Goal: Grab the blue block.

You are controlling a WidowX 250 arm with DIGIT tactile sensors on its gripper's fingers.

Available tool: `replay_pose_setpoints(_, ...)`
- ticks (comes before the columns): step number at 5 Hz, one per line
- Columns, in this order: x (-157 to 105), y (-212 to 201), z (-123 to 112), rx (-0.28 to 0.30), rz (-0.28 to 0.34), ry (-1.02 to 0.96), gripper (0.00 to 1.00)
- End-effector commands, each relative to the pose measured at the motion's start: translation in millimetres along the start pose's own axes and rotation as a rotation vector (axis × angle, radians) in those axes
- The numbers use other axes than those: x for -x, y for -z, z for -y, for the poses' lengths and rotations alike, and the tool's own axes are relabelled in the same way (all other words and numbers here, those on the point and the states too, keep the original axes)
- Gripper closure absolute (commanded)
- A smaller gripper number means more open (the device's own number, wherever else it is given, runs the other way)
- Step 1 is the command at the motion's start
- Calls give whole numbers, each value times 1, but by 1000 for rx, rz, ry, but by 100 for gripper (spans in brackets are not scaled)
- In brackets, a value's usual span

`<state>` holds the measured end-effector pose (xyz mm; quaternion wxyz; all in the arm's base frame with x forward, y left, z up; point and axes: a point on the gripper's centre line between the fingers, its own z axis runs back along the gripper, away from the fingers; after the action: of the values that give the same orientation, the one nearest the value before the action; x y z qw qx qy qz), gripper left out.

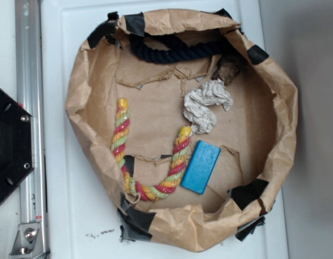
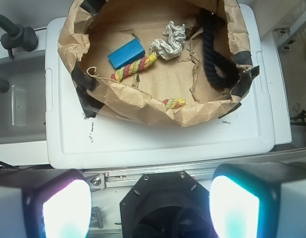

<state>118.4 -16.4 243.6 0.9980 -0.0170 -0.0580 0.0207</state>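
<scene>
The blue block (image 1: 201, 167) lies flat on the floor of a crumpled brown paper nest (image 1: 80, 91), between the striped rope and the nest's right side. In the wrist view the blue block (image 2: 126, 53) sits far ahead at the upper left. My gripper (image 2: 150, 206) is open, its two glowing pads (image 2: 68, 208) wide apart at the bottom corners, with nothing between them. It hangs high above the black robot base (image 2: 165, 208), well short of the nest. The gripper does not show in the exterior view.
Inside the nest lie a red-yellow-green twisted rope (image 1: 150, 189), a crumpled paper wad (image 1: 205, 105), a dark navy rope (image 1: 171, 51) and a small brown lump (image 1: 229, 67). The nest sits on a white lid (image 2: 157, 139). A metal rail (image 1: 28, 124) runs along the left.
</scene>
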Motion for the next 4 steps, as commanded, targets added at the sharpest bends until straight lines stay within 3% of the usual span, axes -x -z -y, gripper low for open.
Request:
replay_pose_setpoints(1,0,0,0,0,0,0,0)
replay_pose_setpoints(2,-44,55,-7,21,47,-179,0)
replay_pose_setpoints(3,-92,98,-6,88,105,-260,0)
replay_pose_setpoints(4,-137,136,0,110,93,-387,0)
